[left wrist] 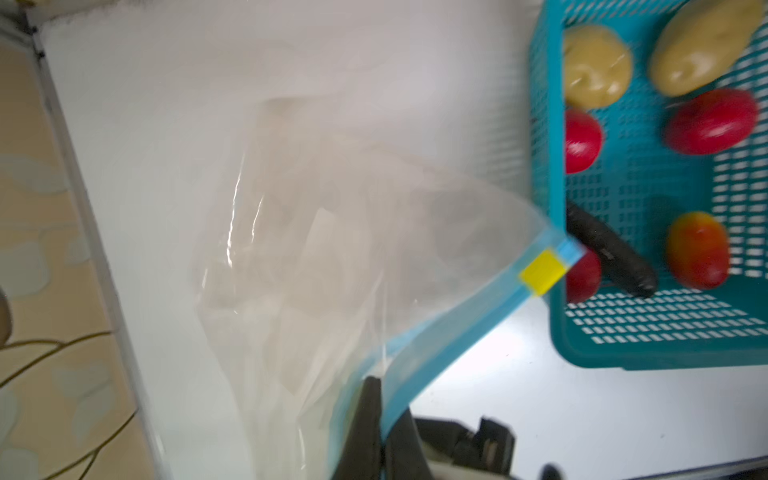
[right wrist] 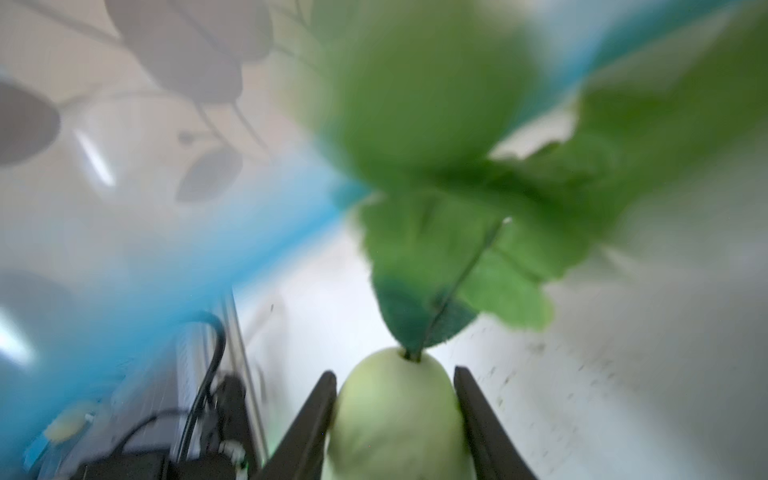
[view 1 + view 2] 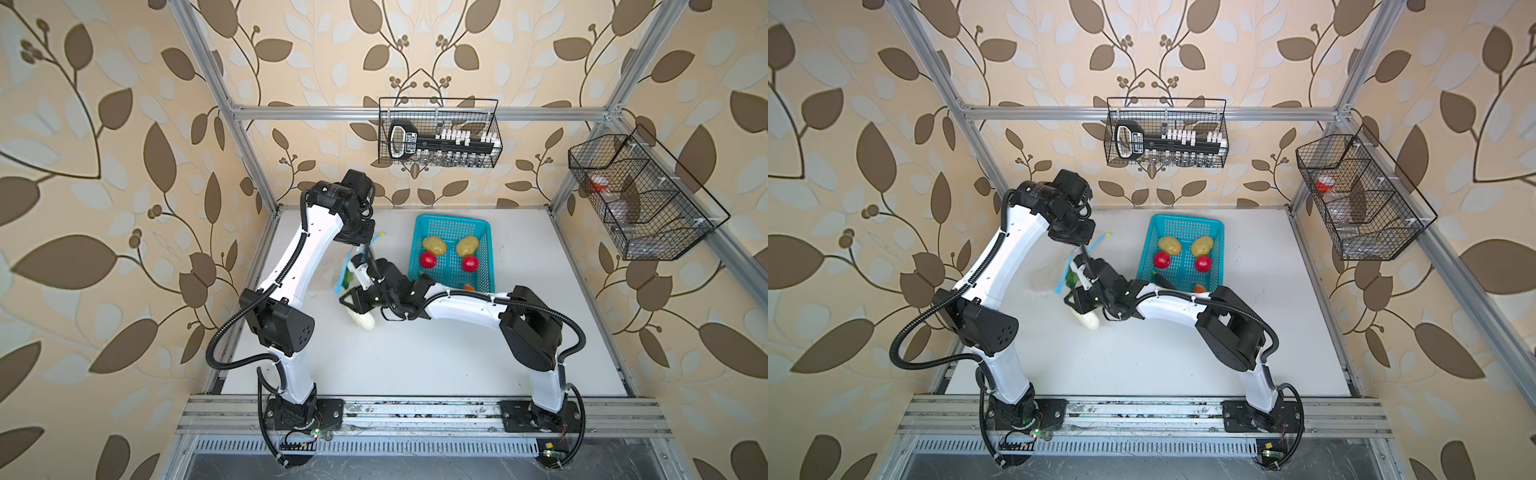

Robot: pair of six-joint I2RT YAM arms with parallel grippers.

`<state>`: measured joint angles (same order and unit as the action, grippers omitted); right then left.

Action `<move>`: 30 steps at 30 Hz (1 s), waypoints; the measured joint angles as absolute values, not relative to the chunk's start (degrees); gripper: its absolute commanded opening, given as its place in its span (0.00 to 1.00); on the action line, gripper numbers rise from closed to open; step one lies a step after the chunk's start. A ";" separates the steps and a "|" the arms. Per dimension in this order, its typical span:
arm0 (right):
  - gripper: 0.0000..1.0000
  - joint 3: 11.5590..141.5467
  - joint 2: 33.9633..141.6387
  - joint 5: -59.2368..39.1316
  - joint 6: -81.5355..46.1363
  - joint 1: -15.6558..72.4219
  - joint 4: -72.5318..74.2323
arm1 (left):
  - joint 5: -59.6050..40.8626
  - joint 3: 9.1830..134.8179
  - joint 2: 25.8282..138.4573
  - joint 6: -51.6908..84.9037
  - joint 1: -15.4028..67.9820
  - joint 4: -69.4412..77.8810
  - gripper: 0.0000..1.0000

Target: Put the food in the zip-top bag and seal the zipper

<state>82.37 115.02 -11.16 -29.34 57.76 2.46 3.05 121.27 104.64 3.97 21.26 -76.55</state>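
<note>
White radish (image 2: 395,419) clamped in right gripper (image 2: 394,372), jaws part-way open around its girth. Green leaves (image 2: 457,187) on its tip pointing at the blue strip, probably lined up for insertion.

Beyond, left gripper (image 1: 386,399) pinched fully closed on zipper (image 1: 457,316), lifting bag (image 1: 332,249) off table (image 3: 415,365), likely to present the mouth. Cannot tell whether the mouth gapes. Yellow slider (image 1: 542,272) at strip's end.

Farthest, basket (image 3: 451,217) with potatoes (image 3: 434,245), tomatoes (image 3: 428,259), eggplant (image 1: 611,249), pepper (image 1: 698,249), not yet bagged.
</note>
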 measured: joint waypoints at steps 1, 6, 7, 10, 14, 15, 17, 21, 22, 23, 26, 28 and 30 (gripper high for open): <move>0.00 81.54 114.91 -11.55 -28.88 58.28 2.94 | 2.44 121.45 104.64 3.95 21.45 -75.88 0.00; 0.00 75.72 111.77 -11.92 -27.31 58.30 5.63 | -1.32 121.43 105.03 3.49 21.80 -74.74 0.00; 0.00 75.40 111.02 -11.94 -27.20 57.95 5.87 | -1.50 121.25 105.08 3.33 21.80 -74.63 0.00; 0.00 74.41 108.36 -12.58 -27.55 56.27 8.14 | -1.56 120.33 105.16 3.05 21.80 -74.48 0.00; 0.00 67.11 101.93 -12.88 -28.77 53.23 11.77 | -0.58 118.93 105.16 2.87 21.80 -73.34 0.00; 0.00 64.69 100.05 -12.82 -29.17 52.34 12.14 | 0.03 118.52 105.16 2.85 21.80 -72.99 0.00; 0.00 60.51 96.77 -12.64 -29.87 50.43 12.14 | 0.67 117.14 105.08 2.85 21.80 -71.90 0.00; 0.00 54.83 90.30 -11.25 -31.51 44.75 9.98 | 1.58 114.80 105.08 2.92 21.80 -71.16 0.00; 0.00 54.22 88.79 -10.37 -31.75 43.33 9.02 | 1.67 114.50 105.08 2.92 21.80 -70.98 0.00; 0.00 53.87 87.11 -9.26 -31.94 41.56 7.90 | 1.76 114.24 105.08 2.94 21.80 -70.72 0.00; 0.00 54.02 83.53 -5.54 -32.45 36.71 5.06 | 1.85 113.23 105.06 2.96 21.80 -69.89 0.00; 0.00 54.87 82.91 -3.49 -32.80 33.43 2.87 | 1.80 112.33 104.97 2.96 21.80 -69.32 0.00; 0.00 56.55 84.16 -1.89 -32.80 30.20 0.32 | 1.80 111.26 104.73 2.96 21.80 -68.66 0.00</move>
